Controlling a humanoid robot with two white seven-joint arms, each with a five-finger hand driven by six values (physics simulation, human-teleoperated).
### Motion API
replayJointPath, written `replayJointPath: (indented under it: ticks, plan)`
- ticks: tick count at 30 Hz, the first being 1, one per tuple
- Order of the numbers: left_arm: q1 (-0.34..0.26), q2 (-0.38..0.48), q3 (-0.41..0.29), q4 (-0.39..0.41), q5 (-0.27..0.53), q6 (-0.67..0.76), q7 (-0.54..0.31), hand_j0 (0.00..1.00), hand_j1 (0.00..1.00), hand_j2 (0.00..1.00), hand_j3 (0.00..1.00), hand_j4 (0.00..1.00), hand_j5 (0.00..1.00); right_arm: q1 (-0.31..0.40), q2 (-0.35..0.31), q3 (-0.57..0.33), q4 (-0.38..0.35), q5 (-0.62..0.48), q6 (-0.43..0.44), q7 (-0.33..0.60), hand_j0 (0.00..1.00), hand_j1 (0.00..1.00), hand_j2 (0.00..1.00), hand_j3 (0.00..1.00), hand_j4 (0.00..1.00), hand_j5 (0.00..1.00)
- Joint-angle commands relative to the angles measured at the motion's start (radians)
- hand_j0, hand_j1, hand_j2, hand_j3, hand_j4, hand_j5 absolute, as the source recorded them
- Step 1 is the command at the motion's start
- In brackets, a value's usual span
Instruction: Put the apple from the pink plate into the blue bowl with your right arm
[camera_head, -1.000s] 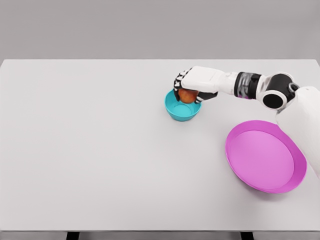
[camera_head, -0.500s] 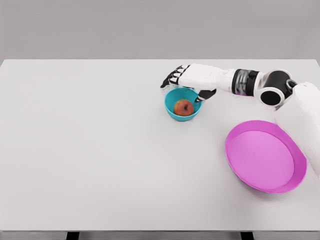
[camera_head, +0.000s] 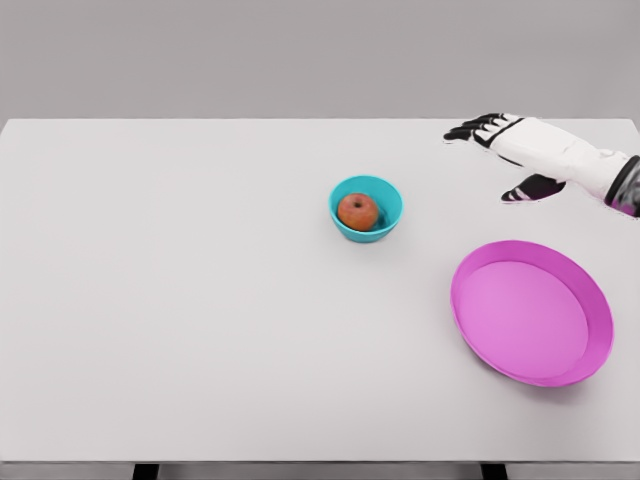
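Observation:
A red apple (camera_head: 358, 212) lies inside the small blue bowl (camera_head: 385, 197) near the middle of the white table. The pink plate (camera_head: 531, 312) sits at the right front with nothing on it. My right hand (camera_head: 497, 155) hovers at the far right, well to the right of the bowl and behind the plate, its fingers spread and holding nothing. The left arm does not show.
The white table (camera_head: 180, 300) reaches from edge to edge of the view, with its front edge at the bottom. A plain grey wall stands behind it.
The right hand let go of the apple over the bowl, and the apple dropped in. The hand then opened and drew back to the right, away from the bowl.

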Motion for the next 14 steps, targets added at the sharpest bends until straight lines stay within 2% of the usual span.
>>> replayJointPath:
  ticks: [1,7,14]
  plan:
    - [0.0,0.0,0.0,0.0,0.0,0.0,0.0,1.0,1.0,1.0,1.0,1.0,1.0,0.0,0.052,-0.139,-0.004,-0.05,0.004,0.01,1.0,1.0,1.0,1.0,1.0,1.0]
    - [0.002,0.0,0.0,0.0,0.0,0.0,0.0,1.0,1.0,1.0,1.0,1.0,1.0,0.058,0.051,-0.142,0.006,-0.049,0.004,0.01,1.0,1.0,1.0,1.0,1.0,1.0]
    - [-0.008,0.0,-0.003,-0.001,-0.011,0.001,-0.002,1.0,1.0,1.0,1.0,1.0,1.0,0.071,0.051,-0.139,0.009,-0.041,0.004,0.01,1.0,1.0,1.0,1.0,1.0,1.0]
